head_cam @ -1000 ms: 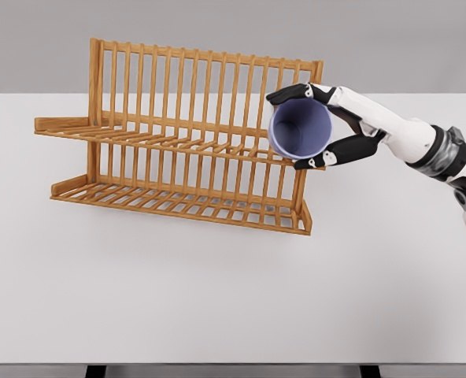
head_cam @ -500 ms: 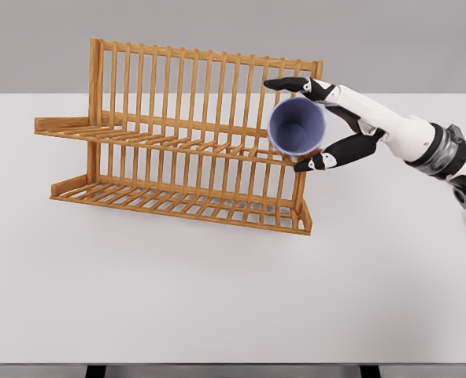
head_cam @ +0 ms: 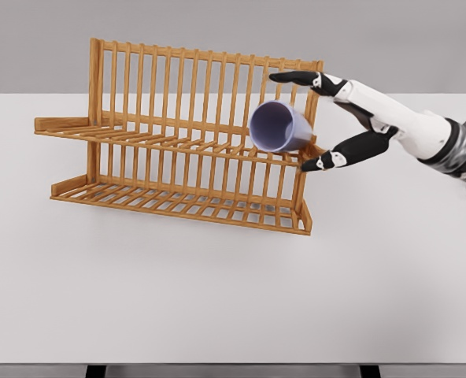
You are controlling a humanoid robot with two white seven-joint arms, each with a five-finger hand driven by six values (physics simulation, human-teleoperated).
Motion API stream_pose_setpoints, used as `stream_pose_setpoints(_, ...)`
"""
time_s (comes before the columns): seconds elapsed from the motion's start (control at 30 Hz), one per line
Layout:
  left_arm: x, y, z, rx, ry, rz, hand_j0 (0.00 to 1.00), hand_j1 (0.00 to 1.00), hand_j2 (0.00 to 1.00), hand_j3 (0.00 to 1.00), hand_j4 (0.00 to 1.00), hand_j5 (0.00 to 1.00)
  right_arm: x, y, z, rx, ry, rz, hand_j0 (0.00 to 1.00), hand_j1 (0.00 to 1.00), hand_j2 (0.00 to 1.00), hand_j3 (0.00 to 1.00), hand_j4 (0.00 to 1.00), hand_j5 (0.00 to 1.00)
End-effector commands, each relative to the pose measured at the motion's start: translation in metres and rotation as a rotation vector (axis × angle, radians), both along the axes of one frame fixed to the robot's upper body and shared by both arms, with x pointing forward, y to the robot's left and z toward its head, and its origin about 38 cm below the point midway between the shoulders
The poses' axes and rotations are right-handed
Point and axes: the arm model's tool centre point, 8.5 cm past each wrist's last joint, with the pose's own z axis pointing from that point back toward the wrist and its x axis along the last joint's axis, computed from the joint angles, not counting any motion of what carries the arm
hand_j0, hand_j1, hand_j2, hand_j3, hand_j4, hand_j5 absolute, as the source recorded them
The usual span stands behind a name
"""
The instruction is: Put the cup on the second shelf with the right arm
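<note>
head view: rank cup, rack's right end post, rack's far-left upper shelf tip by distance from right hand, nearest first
From the right hand:
1. Cup: lying tilted on the upper shelf, just left of the open fingers.
2. Right end post: below the hand. At its top it passes about as close as the cup, so too close to call there.
3. Upper shelf tip: far left.

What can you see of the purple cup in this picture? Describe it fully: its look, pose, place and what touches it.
The cup is a plain, smooth, lilac-purple tumbler with no handle, plastic by its look. It lies tipped on its side, open mouth facing left and toward the camera, showing an empty inside. It sits at the right end of the wooden rack's upper shelf. The right hand is spread open beside it; whether a finger touches it cannot be told.
</note>
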Motion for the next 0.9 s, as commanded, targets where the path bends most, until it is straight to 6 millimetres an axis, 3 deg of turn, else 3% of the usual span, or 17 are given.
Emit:
stream_pose_setpoints(0.0, 0.0, 0.0, 0.0, 0.001, 0.0, 0.0, 1.0, 1.0, 1.0, 1.0, 1.0, 1.0, -0.005, -0.014, 0.015, 0.002, -0.016, -0.008, 1.0, 1.0, 1.0, 1.0, 1.0, 1.0)
stream_pose_setpoints(0.3, 0.0, 0.0, 0.0, 0.001, 0.0, 0.0, 1.0, 1.0, 1.0, 1.0, 1.0, 1.0, -0.008, -0.025, 0.013, -0.006, -0.001, -0.028, 1.0, 1.0, 1.0, 1.0, 1.0, 1.0)
stream_pose_setpoints(0.4, 0.0, 0.0, 0.0, 0.001, 0.0, 0.0, 1.0, 1.0, 1.0, 1.0, 1.0, 1.0, -0.016, -0.049, 0.008, -0.012, 0.013, -0.081, 1.0, 1.0, 1.0, 1.0, 1.0, 1.0)
stream_pose_setpoints(0.6, 0.0, 0.0, 0.0, 0.001, 0.0, 0.0, 1.0, 1.0, 1.0, 1.0, 1.0, 1.0, -0.032, -0.077, 0.002, -0.04, 0.041, -0.135, 1.0, 1.0, 1.0, 1.0, 1.0, 1.0)
stream_pose_setpoints(0.87, 0.0, 0.0, 0.0, 0.001, 0.0, 0.0, 1.0, 1.0, 1.0, 1.0, 1.0, 1.0, -0.033, -0.078, -0.001, -0.045, 0.05, -0.138, 1.0, 1.0, 1.0, 1.0, 1.0, 1.0)
